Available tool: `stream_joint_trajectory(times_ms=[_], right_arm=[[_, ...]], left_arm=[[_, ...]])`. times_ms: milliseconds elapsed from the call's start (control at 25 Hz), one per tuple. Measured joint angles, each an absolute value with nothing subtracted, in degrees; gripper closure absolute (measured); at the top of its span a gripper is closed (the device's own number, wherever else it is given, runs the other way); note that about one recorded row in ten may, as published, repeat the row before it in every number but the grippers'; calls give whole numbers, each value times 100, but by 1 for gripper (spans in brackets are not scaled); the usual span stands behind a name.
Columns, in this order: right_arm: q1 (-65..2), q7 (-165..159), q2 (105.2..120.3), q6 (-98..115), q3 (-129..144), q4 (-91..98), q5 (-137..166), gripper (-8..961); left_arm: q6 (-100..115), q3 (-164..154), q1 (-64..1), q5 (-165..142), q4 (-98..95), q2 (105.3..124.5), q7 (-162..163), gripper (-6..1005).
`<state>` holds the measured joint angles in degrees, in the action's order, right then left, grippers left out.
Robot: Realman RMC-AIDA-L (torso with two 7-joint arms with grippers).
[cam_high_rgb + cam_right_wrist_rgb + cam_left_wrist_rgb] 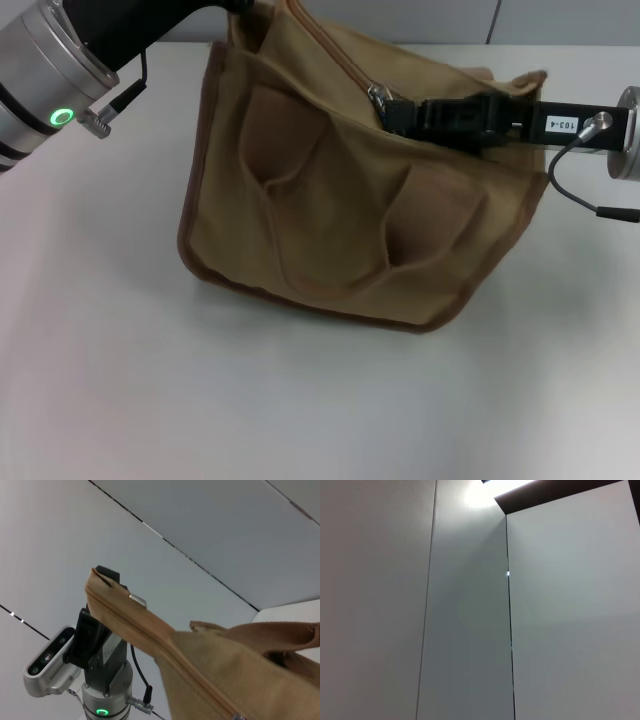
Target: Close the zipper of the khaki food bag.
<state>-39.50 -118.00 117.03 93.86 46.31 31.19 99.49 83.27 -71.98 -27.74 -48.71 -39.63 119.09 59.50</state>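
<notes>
Head view, nearest first: bare white tabletop, then the boxy tan canvas food bag with darker brown piping, sitting on it with the front pocket and two wide handle straps facing the camera. The bag leans, its top panel pulled up toward the far left.

The khaki-taped zipper line runs along that top panel, long axis from the far-left raised corner down toward the right. Its small shiny silver pull tab lies partway along the line, just at the tips of the black right gripper, which reaches in horizontally from the right. Fingers are still closing at the tab; actual grip on it cannot be confirmed.

Right wrist view adds what the head view cuts off: the left gripper stands behind the bag's raised end corner, black fingers clamped on the fabric there, zipper tape stretched taut and sloping away from it.

Left wrist view: only grey wall panels.
</notes>
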Motion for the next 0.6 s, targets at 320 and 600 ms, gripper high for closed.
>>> stream_joint_trajectory(times_ms=[320,600], right_arm=[[-3951,-11698,11693,9387,4624,3120,9949,937],[-3939,-11568,11691,9421,4628,3152,9948,955]], left_arm=[[8327,-7214,-2781,-4870,-3950,11909,5945,951],[8315,-7216,-2774,-4870,-3937,11909,5926,952]])
